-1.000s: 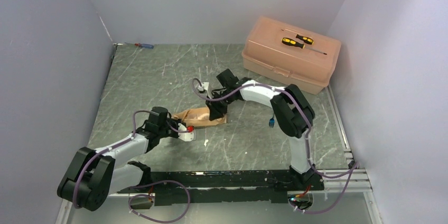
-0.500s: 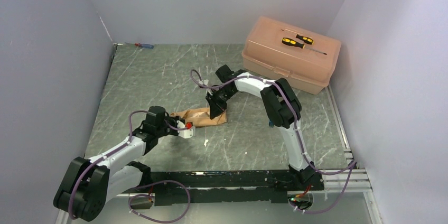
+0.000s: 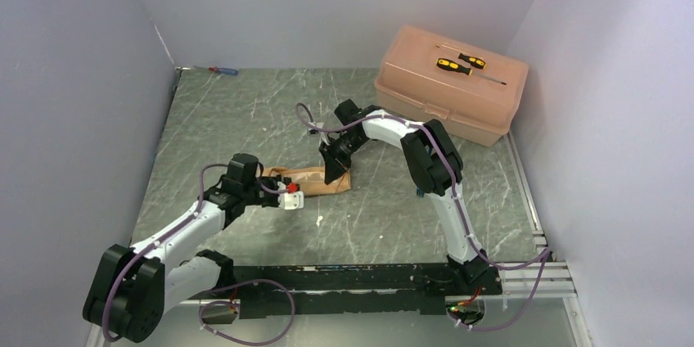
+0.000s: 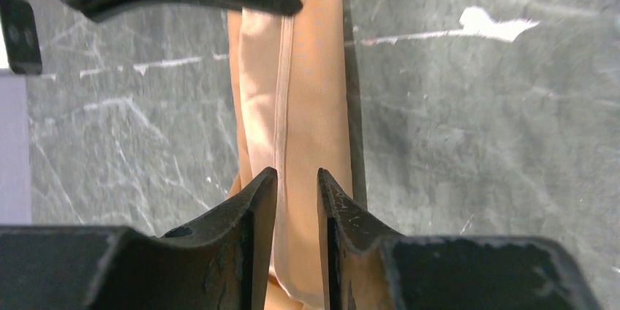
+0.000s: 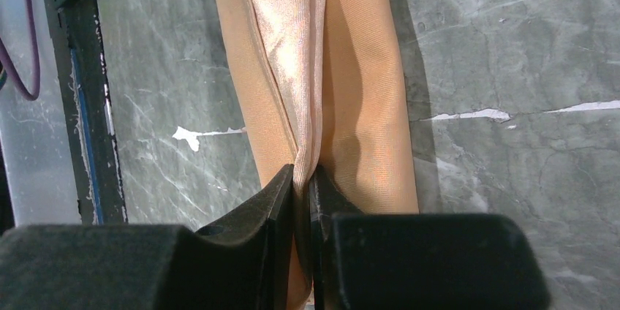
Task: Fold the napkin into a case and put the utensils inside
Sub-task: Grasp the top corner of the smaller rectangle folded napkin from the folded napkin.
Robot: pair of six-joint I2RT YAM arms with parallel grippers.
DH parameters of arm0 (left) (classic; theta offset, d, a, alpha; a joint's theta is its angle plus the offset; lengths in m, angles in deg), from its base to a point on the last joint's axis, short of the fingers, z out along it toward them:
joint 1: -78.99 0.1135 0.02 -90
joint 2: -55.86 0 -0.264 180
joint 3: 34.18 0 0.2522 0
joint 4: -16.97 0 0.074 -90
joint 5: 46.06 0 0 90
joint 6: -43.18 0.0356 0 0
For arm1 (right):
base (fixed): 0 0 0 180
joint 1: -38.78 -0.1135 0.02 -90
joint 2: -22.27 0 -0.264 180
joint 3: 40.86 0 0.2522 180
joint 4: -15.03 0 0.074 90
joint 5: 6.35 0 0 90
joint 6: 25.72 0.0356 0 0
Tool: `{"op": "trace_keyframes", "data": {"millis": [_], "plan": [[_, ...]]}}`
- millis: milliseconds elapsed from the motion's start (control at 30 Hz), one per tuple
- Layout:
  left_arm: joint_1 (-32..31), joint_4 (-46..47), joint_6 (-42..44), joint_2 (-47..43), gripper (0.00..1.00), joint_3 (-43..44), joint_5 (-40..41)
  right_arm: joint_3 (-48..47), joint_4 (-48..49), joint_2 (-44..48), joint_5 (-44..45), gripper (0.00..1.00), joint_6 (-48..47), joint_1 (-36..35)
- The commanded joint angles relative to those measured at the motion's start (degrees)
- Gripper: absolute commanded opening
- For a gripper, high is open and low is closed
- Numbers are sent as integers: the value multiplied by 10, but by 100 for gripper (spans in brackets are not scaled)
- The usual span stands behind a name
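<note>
The napkin [image 3: 311, 179] lies mid-table as a narrow, folded peach-orange strip. My right gripper [image 3: 335, 170] is shut on a raised fold of cloth at its right end; the right wrist view shows the fingertips [image 5: 285, 186] pinching that fold [image 5: 292, 69]. My left gripper [image 3: 274, 182] is at the strip's left end. In the left wrist view its jaws stand a narrow gap apart over the cloth [image 4: 307, 91], the gripper [image 4: 297, 182] not clamping it. Of the utensils, only a small blue part [image 3: 420, 192] shows by the right arm.
A hard pink plastic box [image 3: 425, 97] stands at the back right with two yellow-and-black screwdrivers [image 3: 458, 63] on its lid. A red-and-blue screwdriver [image 3: 223, 70] lies at the back left corner. Grey walls enclose the table on three sides.
My left gripper has risen above the napkin's left end. My right arm's elbow swung left while its gripper closed on the right end.
</note>
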Motion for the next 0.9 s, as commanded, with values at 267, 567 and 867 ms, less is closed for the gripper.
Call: {"op": "trace_keyframes", "data": {"millis": [267,567,867], "plan": [[-24,57,109,133,22,33,-92,-21,-14,-29,-19,16,-11,2],[-29,162,66,178,11,30,-31,-16,-32,-19,-53,18,-32,12],[-29,134,44,169,10,37,-35,-32,-49,-23,-83,20,-41,22]]}}
